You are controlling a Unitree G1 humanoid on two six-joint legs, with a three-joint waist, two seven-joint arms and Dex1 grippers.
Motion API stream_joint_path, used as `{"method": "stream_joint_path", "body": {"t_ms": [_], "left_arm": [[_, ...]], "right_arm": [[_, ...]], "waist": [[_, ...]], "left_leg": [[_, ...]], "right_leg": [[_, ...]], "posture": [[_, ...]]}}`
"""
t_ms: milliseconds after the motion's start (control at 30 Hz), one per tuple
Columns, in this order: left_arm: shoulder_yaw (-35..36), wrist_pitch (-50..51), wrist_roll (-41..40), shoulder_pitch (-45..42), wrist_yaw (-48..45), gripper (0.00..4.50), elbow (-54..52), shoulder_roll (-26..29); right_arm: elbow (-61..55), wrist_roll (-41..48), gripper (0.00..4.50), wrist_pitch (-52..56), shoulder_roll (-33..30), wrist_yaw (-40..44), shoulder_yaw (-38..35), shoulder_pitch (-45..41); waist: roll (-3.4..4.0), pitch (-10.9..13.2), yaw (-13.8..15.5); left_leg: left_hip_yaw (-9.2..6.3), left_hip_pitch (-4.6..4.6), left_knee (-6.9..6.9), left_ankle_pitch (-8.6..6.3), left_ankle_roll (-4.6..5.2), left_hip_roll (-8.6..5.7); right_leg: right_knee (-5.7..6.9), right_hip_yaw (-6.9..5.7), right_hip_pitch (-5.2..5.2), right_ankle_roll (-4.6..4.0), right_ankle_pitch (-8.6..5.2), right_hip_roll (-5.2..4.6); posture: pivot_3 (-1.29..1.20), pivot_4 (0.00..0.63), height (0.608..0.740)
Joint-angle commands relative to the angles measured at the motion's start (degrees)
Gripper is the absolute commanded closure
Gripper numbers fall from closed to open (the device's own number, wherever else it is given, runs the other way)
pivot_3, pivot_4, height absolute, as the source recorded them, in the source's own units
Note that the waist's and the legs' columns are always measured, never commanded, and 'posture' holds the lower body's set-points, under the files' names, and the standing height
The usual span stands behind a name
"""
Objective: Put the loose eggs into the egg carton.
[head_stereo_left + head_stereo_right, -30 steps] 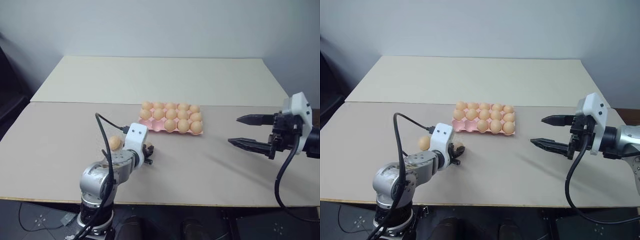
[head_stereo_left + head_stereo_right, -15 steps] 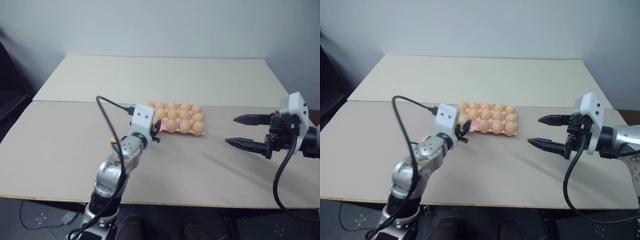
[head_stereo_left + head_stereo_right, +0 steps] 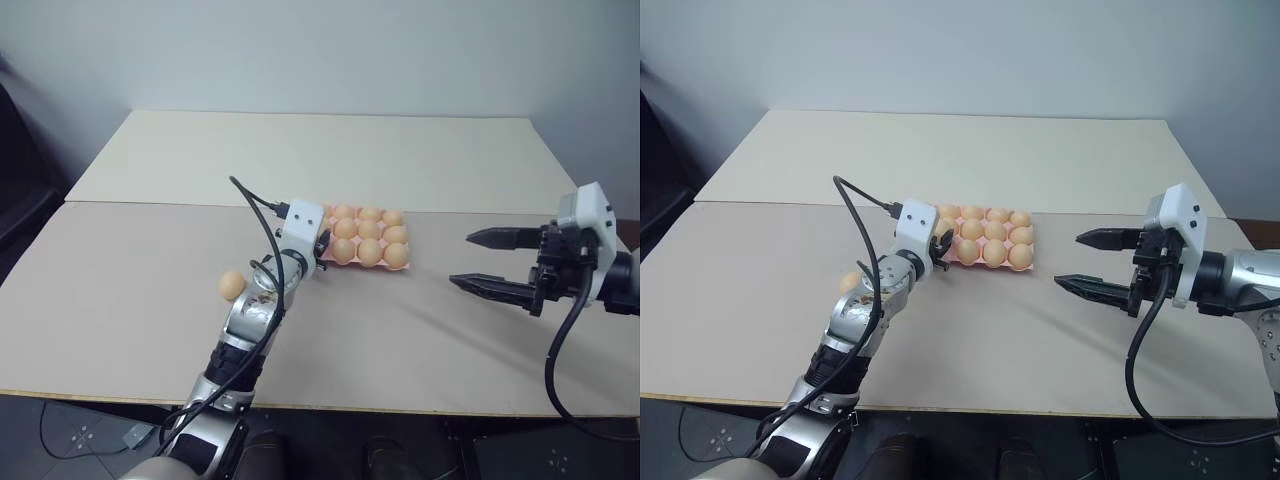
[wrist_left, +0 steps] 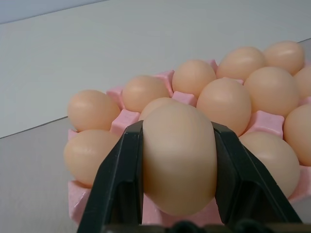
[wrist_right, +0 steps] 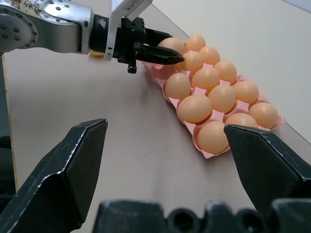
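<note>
Left wrist view puts us right on the action: the left gripper has its two black fingers pinching an egg across its waist, one pad on each side, and the egg carton sits just beyond it, pink ridges showing between cups that look nearly all filled. From the head camera, that gripper hovers at the carton's near-left corner, so the free cup is likely there, though the arm hides it. One loose egg waits on the table, left of the left arm and well apart from the carton. Over on the right, the right gripper hangs above the table with its fingers spread wide and nothing between them, clear of the carton. Now, the handling: these eggs look light, smooth and rounded, so they could squirt out of a hard squeeze or roll once set down, and the shell may be fragile, so a gentle pinch across the widest part, as here, seems the safest hold. The moulded carton looks thin and light too, and a nudge on its rim could slide it, so the egg should come down straight into its cup.
</note>
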Motion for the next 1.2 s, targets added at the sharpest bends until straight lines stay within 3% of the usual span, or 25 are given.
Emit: {"method": "stream_joint_path", "body": {"t_ms": [33,233,267,500,800,967,1100,1200], "left_arm": [[0.5,-2.33,0.62,-0.6,-1.04,2.98,-0.83,-0.38],[1.29,-2.73,0.6,-0.45,-2.0,2.98,-0.58,-0.78],[1.39,-2.51,0.71,-0.43,-2.0,2.24,-0.63,-0.8],[1.65,-0.21,0.57,0.26,-3.16,0.09,-2.51,-0.18],[3.74,5.76,-1.19,1.85,-5.78,0.09,-11.94,2.49],[8.88,17.59,-5.85,1.44,-8.31,0.09,-22.44,5.84],[17.13,32.56,-12.26,0.88,-12.43,0.09,-30.39,11.93],[24.45,41.87,-19.07,1.3,-19.07,0.09,-34.17,19.58]], "right_arm": [[-1.2,0.99,0.0,-0.2,-0.73,-0.38,-1.7,-0.36],[-1.4,1.27,0.0,0.03,-0.66,-1.08,-0.99,-0.81],[-1.37,1.27,0.0,0.04,-0.69,-1.09,-0.95,-0.86],[-1.06,1.24,0.0,0.28,-0.76,-1.18,-0.36,-1.56],[-0.98,1.3,0.0,0.1,-0.69,-1.17,0.0,-1.65],[-0.55,1.13,0.0,-0.16,-0.65,-0.89,0.56,-2.21],[0.07,0.75,0.0,-0.61,-0.24,-0.67,1.74,-3.19],[0.59,0.44,0.0,-1.02,0.12,-0.43,2.51,-3.8]], "waist": [[0.0,0.0,0.01],[0.0,0.0,0.0],[0.0,0.0,0.01],[0.0,0.0,0.0],[0.0,0.0,-0.08],[0.01,-0.01,-0.16],[0.01,-0.01,-0.7],[0.01,-0.01,-0.99]], "left_leg": [[0.0,0.0,0.0,0.0,0.0,0.0],[0.0,0.0,0.0,0.0,0.0,0.0],[0.0,0.01,0.0,0.0,0.0,0.0],[0.0,0.01,0.0,0.0,0.0,0.0],[-0.01,0.01,0.0,0.01,-0.01,0.0],[-0.01,0.01,0.0,0.0,0.0,0.0],[-0.03,0.02,0.0,0.0,0.01,0.01],[-0.04,0.02,0.0,-0.01,0.03,0.02]], "right_leg": [[0.0,0.0,0.0,0.0,0.0,0.0],[0.01,0.0,0.0,0.0,0.0,0.0],[0.01,0.0,0.0,0.0,0.0,0.0],[0.02,0.0,0.0,0.0,0.0,0.0],[0.04,0.0,-0.01,0.0,0.0,0.0],[0.05,0.01,-0.01,0.0,0.0,0.0],[0.09,0.01,-0.03,0.0,0.0,0.0],[0.1,0.0,-0.04,0.01,-0.01,0.0]], "posture": [[0.0,0.15,0.74],[0.0,0.15,0.74],[0.0,0.15,0.74],[0.0,0.15,0.74],[0.0,0.15,0.74],[0.0,0.15,0.74],[0.0,0.15,0.74],[0.0,0.15,0.74]]}}
